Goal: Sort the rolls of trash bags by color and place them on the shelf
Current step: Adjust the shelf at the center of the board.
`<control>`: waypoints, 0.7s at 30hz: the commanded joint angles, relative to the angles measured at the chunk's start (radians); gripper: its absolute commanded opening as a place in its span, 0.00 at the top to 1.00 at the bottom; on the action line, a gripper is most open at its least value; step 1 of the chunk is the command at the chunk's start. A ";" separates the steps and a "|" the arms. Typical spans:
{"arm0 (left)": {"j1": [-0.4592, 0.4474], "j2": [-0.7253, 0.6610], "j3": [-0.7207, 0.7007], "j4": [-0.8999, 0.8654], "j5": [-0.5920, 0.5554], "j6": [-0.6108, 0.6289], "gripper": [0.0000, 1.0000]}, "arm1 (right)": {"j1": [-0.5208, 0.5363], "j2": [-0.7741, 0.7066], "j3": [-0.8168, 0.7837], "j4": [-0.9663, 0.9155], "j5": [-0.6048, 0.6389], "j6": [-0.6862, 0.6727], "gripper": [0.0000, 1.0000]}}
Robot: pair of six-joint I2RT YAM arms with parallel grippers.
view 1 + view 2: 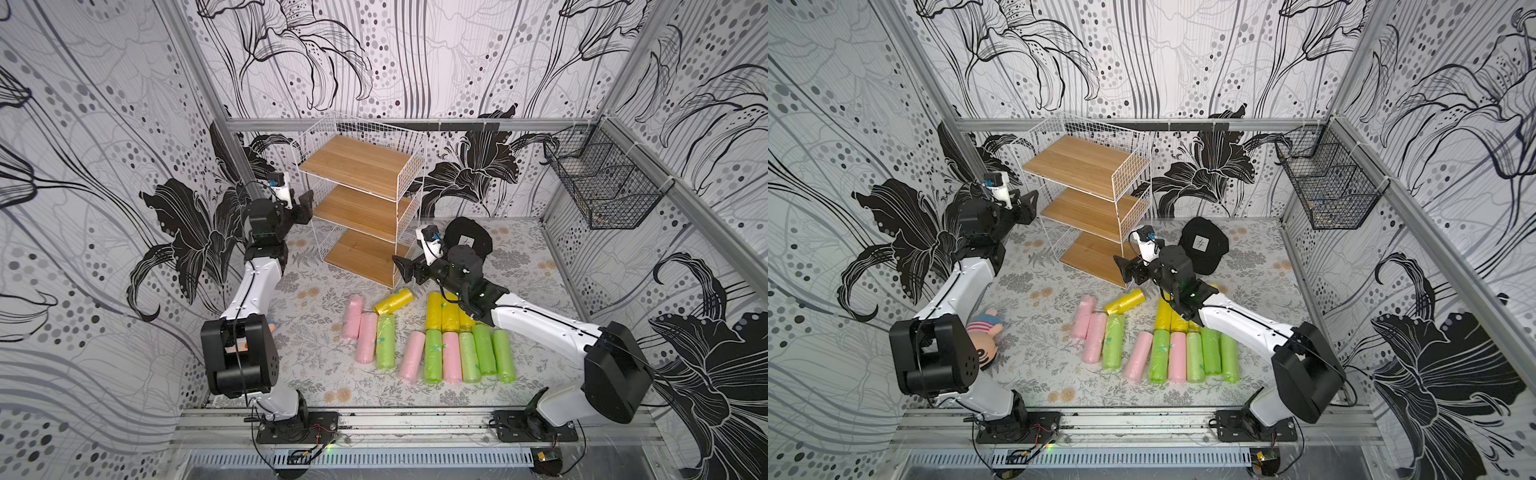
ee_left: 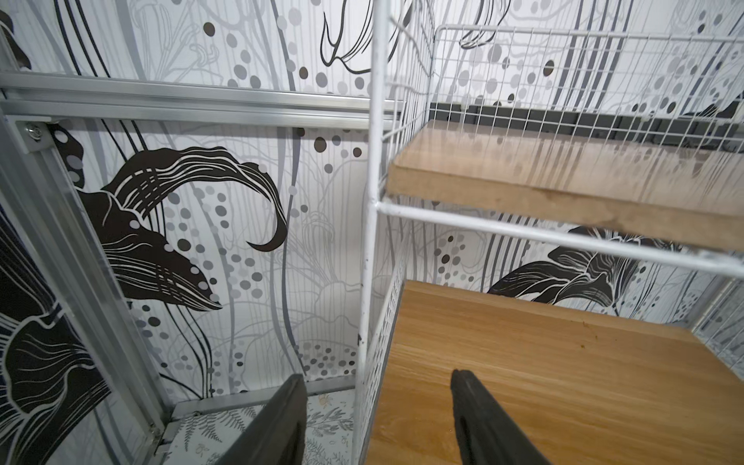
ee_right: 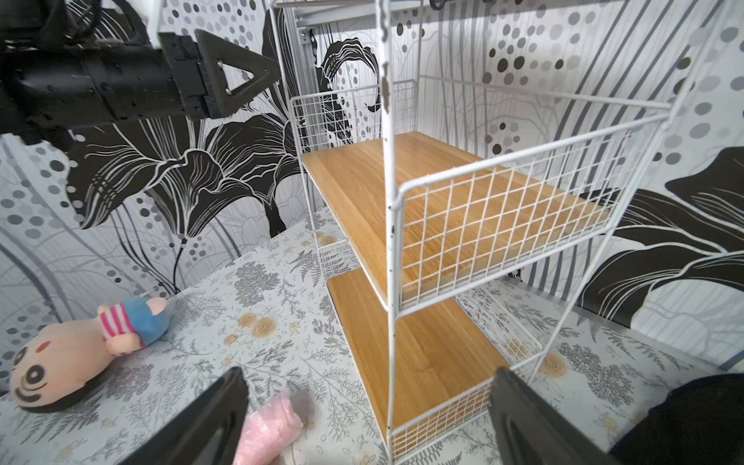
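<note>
Slanted yellow plastic trash-bag roll [image 1: 392, 302] lies on the table [image 1: 316, 332] right by the wide-open, empty right end effector [image 1: 402, 272]. The left end effector [image 1: 304, 205], half-open and empty, is off by the white wire shelf [image 1: 361, 160].

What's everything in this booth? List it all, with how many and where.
shelf: one, white wire with three bare wooden boards, back of the table
pink rolls: four, pale pink, lying on the table before the shelf
green rolls: five, light green, lying among the pink ones
yellow rolls: at least four showing, yellow, one tilted apart, the rest partly under the right arm
cap: one, black, right of the shelf
plush doll: one, peach with striped top, by the left arm
wire basket: one, black, on the right wall
left gripper: one, black, open, at the shelf's left side
right gripper: one, black, open and empty, low by the shelf's right side
</note>
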 commanded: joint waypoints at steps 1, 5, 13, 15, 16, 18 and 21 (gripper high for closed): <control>0.007 0.022 0.023 0.144 0.044 -0.001 0.47 | 0.000 0.053 0.063 0.117 0.069 -0.024 0.04; 0.008 0.060 0.048 0.199 0.086 -0.029 0.59 | -0.001 0.118 0.132 0.120 0.105 -0.041 0.08; 0.008 0.122 0.118 0.199 0.148 -0.068 0.81 | -0.007 0.200 0.209 0.100 0.232 -0.078 0.13; 0.008 0.124 0.114 0.202 0.153 -0.070 0.86 | -0.013 0.205 0.215 0.094 0.251 -0.081 0.15; 0.008 0.124 0.110 0.205 0.154 -0.068 0.88 | -0.019 0.204 0.216 0.090 0.255 -0.081 0.16; 0.008 0.125 0.105 0.212 0.155 -0.060 0.91 | -0.032 0.201 0.215 0.083 0.253 -0.079 0.17; 0.008 0.126 0.098 0.215 0.158 -0.039 0.95 | -0.052 0.190 0.207 0.067 0.247 -0.069 0.18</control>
